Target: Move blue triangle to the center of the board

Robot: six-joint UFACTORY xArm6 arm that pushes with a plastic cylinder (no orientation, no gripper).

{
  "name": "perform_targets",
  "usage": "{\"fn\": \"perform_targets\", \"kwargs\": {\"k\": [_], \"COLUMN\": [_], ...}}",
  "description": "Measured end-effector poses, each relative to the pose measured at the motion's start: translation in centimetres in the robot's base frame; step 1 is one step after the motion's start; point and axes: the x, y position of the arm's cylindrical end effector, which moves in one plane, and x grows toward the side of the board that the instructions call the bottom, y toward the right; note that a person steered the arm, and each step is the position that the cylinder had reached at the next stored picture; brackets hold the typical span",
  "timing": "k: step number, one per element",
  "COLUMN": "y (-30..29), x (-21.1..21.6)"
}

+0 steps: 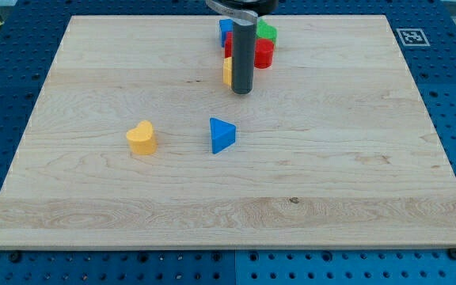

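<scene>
The blue triangle (pixel 222 135) lies on the wooden board (pixel 355 158), a little left of and below the board's middle. My tip (pixel 242 92) rests on the board above and slightly right of the blue triangle, with a clear gap between them. The dark rod rises from the tip to the view's top edge.
A yellow heart-shaped block (pixel 142 137) lies left of the blue triangle. A cluster sits near the board's top edge behind the rod: a red block (pixel 263 53), a green block (pixel 267 32), a blue block (pixel 225 30) and a yellow block (pixel 227 70), all partly hidden.
</scene>
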Motion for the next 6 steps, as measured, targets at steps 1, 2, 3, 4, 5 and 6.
{"fn": "perform_targets", "kwargs": {"k": [1,2,3,4,5,6], "y": [-0.2,-0.9,-0.9,-2.1,-3.3,-3.3], "x": [-1.5,-3.2,-3.5,-1.3,-1.0,-3.0]}}
